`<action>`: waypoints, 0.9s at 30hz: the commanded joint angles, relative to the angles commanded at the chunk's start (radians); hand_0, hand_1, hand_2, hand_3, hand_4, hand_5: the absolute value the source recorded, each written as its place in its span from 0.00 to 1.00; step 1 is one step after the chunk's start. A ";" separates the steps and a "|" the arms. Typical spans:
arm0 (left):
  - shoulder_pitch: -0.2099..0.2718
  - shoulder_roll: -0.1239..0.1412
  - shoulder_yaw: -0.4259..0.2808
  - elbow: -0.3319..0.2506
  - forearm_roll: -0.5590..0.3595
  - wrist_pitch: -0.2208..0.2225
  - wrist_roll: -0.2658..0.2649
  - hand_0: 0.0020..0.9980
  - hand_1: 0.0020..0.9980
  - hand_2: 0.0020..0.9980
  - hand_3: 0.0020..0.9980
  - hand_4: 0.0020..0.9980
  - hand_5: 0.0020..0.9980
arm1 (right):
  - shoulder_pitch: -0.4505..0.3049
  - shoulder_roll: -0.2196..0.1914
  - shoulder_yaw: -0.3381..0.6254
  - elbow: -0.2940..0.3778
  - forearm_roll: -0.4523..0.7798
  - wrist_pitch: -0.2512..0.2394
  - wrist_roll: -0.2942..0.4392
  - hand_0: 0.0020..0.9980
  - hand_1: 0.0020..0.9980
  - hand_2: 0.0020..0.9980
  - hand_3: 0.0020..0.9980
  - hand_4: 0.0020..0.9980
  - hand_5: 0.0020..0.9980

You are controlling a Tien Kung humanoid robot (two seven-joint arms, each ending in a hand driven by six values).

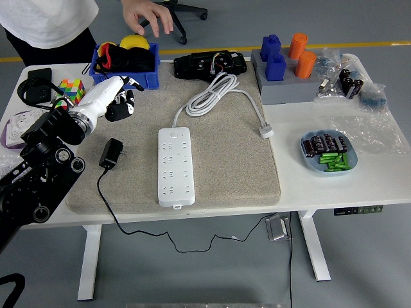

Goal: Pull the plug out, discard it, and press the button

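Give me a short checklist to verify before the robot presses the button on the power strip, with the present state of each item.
1. Plug out of the power strip: ok, no plug sits in its sockets.
2. Plug discarded: ok, the black plug lies on the mat left of the strip, cable trailing off the near edge.
3. Left robot hand free: ok, fingers relaxed, holding nothing, above the mat's far left corner.
4. Person's hand clear of the strip: ok, it is raised beyond the table's far edge.
5. Button location on the strip: cannot tell.
6. Right robot hand: cannot tell, not in view.
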 joint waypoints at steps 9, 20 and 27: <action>0.110 0.004 -0.159 -0.011 -0.067 0.129 -0.143 0.74 0.72 0.70 0.82 0.70 0.00 | 0.004 -0.003 -0.002 0.000 0.000 -0.001 0.000 0.75 0.70 0.71 0.72 0.79 0.62; 0.176 0.000 -0.265 -0.015 -0.091 0.140 -0.148 0.80 0.78 0.77 0.84 0.73 0.06 | 0.008 -0.003 -0.009 0.001 0.003 -0.001 0.001 0.75 0.70 0.71 0.72 0.79 0.62; 0.192 0.007 -0.263 -0.017 -0.097 0.139 -0.145 0.80 0.78 0.76 0.84 0.72 0.06 | 0.008 -0.004 -0.011 0.000 0.002 -0.001 0.001 0.75 0.70 0.71 0.72 0.79 0.62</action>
